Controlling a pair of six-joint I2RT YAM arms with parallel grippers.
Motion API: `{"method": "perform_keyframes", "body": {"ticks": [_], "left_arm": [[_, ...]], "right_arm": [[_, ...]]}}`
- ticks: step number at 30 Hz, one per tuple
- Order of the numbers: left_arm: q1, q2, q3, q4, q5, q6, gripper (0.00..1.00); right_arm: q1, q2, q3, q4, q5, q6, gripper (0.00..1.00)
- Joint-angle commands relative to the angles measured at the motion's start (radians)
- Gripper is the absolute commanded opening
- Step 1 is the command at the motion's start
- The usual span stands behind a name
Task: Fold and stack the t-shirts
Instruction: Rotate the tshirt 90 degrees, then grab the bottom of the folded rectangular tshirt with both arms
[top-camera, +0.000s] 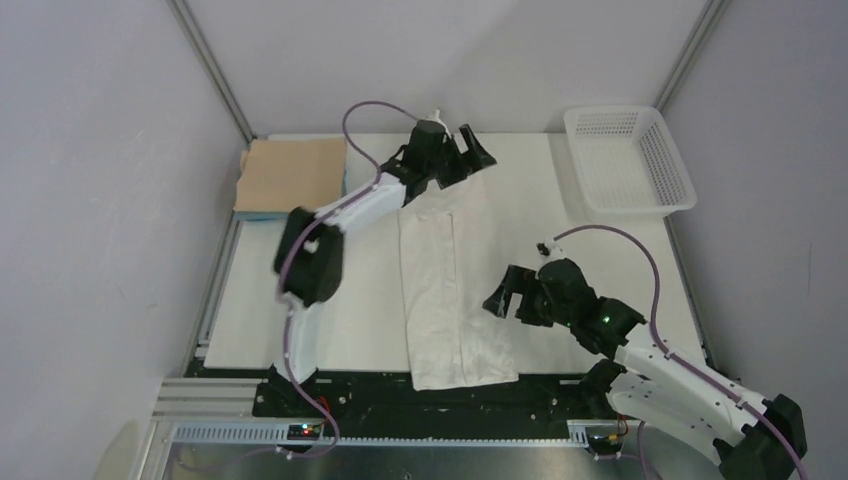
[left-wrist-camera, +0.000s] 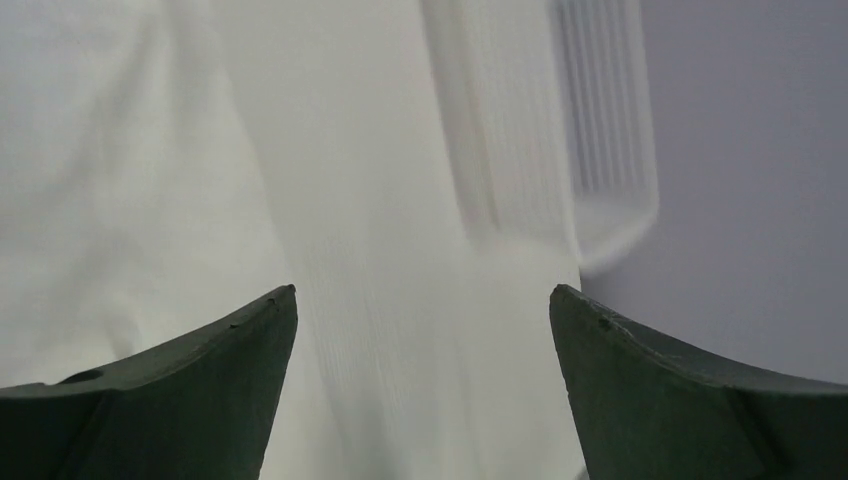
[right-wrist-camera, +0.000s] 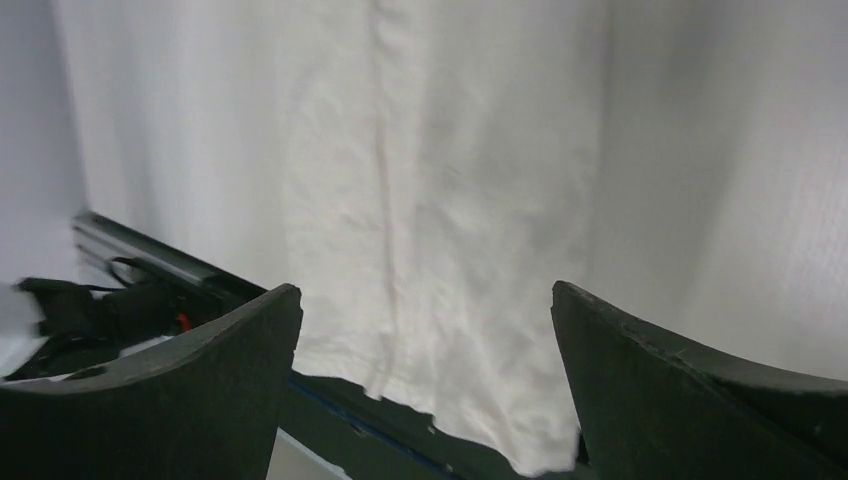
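A white wrinkly t-shirt (top-camera: 447, 290) lies as a long narrow strip down the middle of the table, its near end hanging over the front edge (right-wrist-camera: 440, 250). A folded tan t-shirt (top-camera: 295, 173) rests at the back left on a light blue one (top-camera: 262, 214), of which only an edge shows. My left gripper (top-camera: 470, 152) hovers open over the shirt's far end (left-wrist-camera: 120, 180). To the right of the shirt's near half, my right gripper (top-camera: 505, 297) stands open, holding nothing.
A white perforated basket (top-camera: 630, 160) stands at the back right corner, blurred in the left wrist view (left-wrist-camera: 560, 130). Grey walls close in both sides. The black frame rail (top-camera: 440, 395) runs along the table's front edge.
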Motion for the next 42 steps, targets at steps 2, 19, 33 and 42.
{"method": "perform_keyframes", "body": {"ticks": [2,19,33,42], "left_arm": [[-0.233,-0.662,-0.509,-0.121,-0.243,0.332,1.0],[-0.852,-1.314,-1.407,-0.388,-0.469,-0.173,0.89],[-0.921,-1.099,-1.37,-0.386,-0.416,-0.22,0.43],[-0.926,-1.113,-1.317,-0.386,-0.414,-0.162,0.0]], "right_arm": [[-0.004,-0.007,-0.054,-0.295,-0.094,0.009,0.97],[0.097,0.051,-0.211,-0.202,-0.253,0.107,0.47],[0.124,-0.017,-0.268,-0.169,-0.255,0.165,0.17],[0.133,-0.045,-0.226,-0.185,-0.239,0.15,0.0]]}}
